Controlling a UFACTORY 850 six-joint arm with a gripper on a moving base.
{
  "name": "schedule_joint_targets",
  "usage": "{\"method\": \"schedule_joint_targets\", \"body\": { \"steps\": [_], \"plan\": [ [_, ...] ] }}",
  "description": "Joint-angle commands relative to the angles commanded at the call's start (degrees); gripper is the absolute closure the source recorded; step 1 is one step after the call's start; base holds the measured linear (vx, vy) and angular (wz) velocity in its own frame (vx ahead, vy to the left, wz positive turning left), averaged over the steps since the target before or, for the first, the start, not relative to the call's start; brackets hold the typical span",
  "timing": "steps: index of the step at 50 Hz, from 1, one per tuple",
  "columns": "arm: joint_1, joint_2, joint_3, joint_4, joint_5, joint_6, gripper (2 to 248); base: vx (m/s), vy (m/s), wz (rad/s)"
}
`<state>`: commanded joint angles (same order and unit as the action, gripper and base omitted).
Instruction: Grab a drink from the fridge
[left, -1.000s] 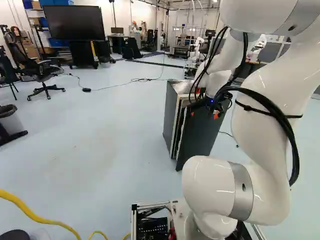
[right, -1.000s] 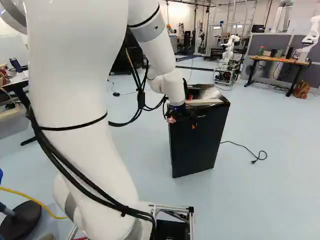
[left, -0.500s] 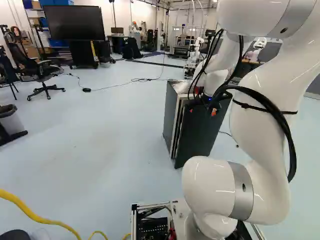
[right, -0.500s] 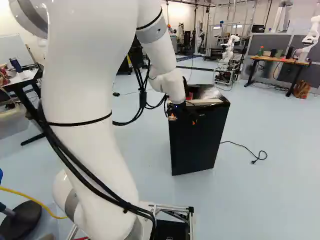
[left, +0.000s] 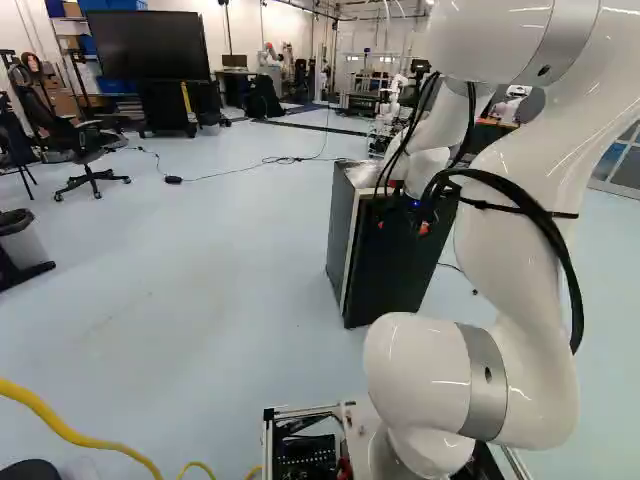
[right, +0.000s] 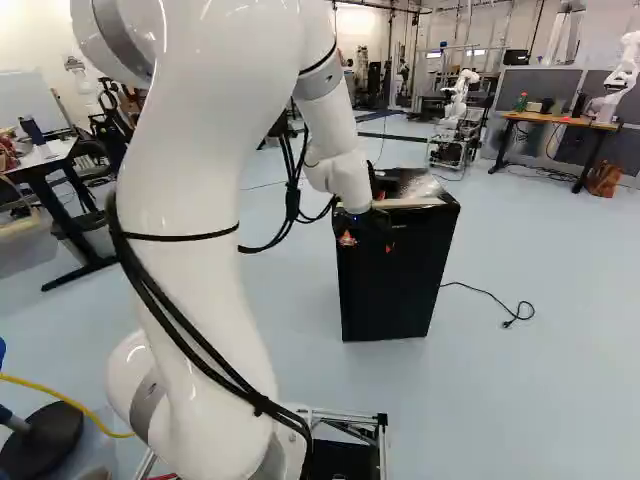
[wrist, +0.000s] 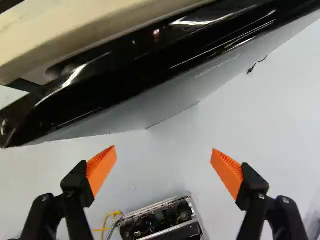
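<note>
The dark fridge (right: 400, 290) stands on the floor ahead of the arm. My gripper (right: 368, 243) is at the upper part of its door front, near the top edge. In the wrist view the gripper (wrist: 163, 162) is open, its orange pads wide apart with nothing between them. The glossy black top edge of the fridge door (wrist: 150, 67) runs slantwise ahead of the fingers, against the pale top rim (wrist: 95, 32). In the left base view the door (left: 395, 270) sits close to the fridge body (left: 343, 235). No drink is visible.
A cable with a plug (right: 515, 312) lies on the floor beside the fridge. Another robot (right: 460, 100) stands behind it, and a wooden table (right: 560, 122) is farther right. An office chair (left: 85, 150) stands at the left. My base's frame (wrist: 165, 215) shows beyond the fingers.
The fridge door has swung closer to the body, and the gap between them has narrowed. The arm has shifted with the gripper staying at the door front. The base has not moved.
</note>
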<state>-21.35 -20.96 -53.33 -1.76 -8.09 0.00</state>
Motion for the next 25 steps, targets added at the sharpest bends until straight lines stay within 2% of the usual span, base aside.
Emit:
{"method": "schedule_joint_targets", "body": {
  "steps": [25],
  "plan": [
    [0.0,-1.1,-0.4,0.0,7.2,0.0,3,0.0,0.0,0.0]
  ]
}}
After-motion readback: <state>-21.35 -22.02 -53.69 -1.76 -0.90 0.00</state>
